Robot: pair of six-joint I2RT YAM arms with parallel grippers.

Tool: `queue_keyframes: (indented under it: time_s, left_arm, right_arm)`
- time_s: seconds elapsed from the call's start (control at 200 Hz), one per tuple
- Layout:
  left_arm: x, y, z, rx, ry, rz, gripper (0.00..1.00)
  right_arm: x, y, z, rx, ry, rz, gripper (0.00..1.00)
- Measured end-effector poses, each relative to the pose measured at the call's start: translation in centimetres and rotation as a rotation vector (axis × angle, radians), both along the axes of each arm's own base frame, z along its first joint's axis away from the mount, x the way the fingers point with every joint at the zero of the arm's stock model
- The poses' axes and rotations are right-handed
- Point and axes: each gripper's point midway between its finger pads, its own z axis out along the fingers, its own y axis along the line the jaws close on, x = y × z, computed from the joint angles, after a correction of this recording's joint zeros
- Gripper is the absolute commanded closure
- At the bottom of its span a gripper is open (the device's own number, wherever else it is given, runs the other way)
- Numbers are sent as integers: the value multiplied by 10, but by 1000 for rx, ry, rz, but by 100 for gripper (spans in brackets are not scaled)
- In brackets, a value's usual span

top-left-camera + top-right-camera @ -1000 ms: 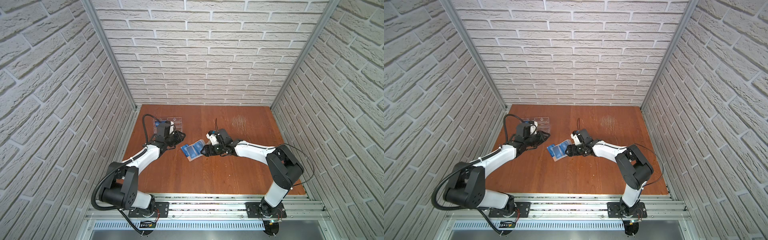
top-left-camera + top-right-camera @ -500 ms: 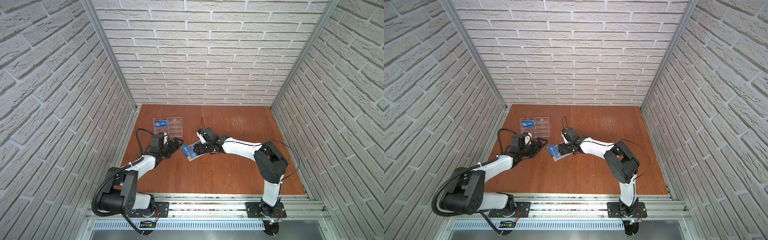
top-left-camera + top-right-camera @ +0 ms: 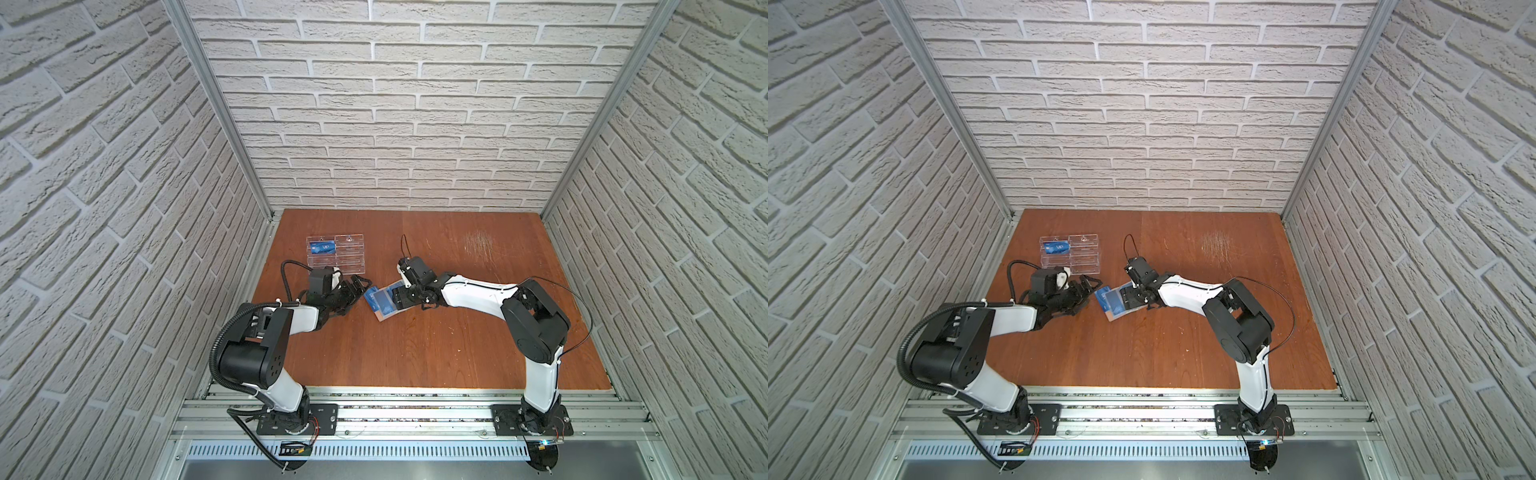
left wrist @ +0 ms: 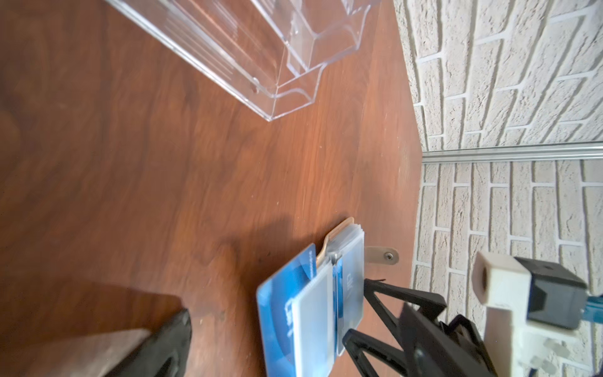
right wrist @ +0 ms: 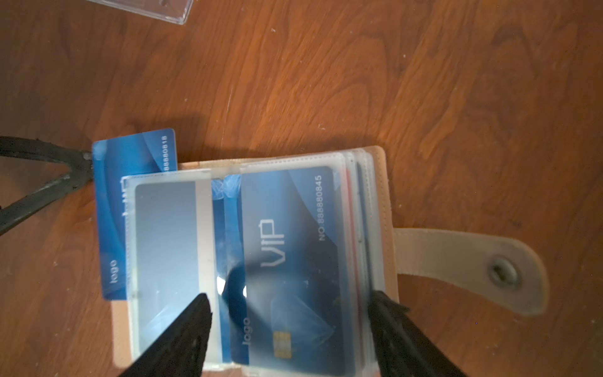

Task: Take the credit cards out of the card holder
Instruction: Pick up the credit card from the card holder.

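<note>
While the table (image 3: 415, 353) carries the open card holder (image 5: 225, 228) near its middle, the right end effector (image 5: 288, 295) straddles its sleeves (image 5: 169, 235), seemingly pinning it; whether it pinches we cannot tell. One credit card (image 5: 111, 212) juts out toward the open, empty left end effector (image 3: 359, 291).
</note>
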Motion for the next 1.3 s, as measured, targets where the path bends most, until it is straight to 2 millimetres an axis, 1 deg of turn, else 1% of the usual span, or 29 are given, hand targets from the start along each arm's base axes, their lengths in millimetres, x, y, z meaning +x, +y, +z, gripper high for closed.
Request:
queue_keyframes:
  time_s: [0.185, 0.28, 0.4, 0.5, 0.555, 0.615, 0.8, 0.925, 0.995, 1.1, 1.225, 1.3]
  left_arm:
    - [5, -3, 0, -20, -8, -3, 13]
    - [10, -8, 3, -31, -22, -13, 16]
    - [14, -13, 4, -38, -39, -26, 17]
    - [15, -15, 1, -41, -42, -31, 19]
    - [15, -15, -1, -41, -38, -32, 18]
    - [15, -15, -1, -39, -36, -33, 16]
    - [13, -10, 3, -24, -44, -29, 9]
    - [12, -5, 10, -8, -57, -25, 10]
    - [12, -5, 11, -5, -61, -27, 11]
    - [10, -5, 7, -4, -51, -28, 12]
    - [9, -5, -4, -1, -21, -28, 12]
    - [10, -6, -5, -7, -25, -31, 12]
  right_arm:
    - [4, -5, -14, -12, 16, -18, 23]
    - [5, -5, -14, -7, 18, -21, 23]
    - [5, -5, -14, 0, 23, -21, 23]
    - [5, -6, -14, 5, 27, -22, 24]
    - [5, -6, -14, 7, 28, -22, 24]
    - [5, -6, -14, 9, 30, -22, 24]
    - [5, -6, -14, 12, 32, -23, 25]
    - [5, -6, -14, 16, 34, -23, 25]
    - [5, -6, -14, 17, 33, -22, 26]
    - [5, -7, -14, 20, 32, -23, 26]
    - [5, -7, -14, 25, 33, -24, 27]
    - [6, -7, -14, 29, 33, -23, 28]
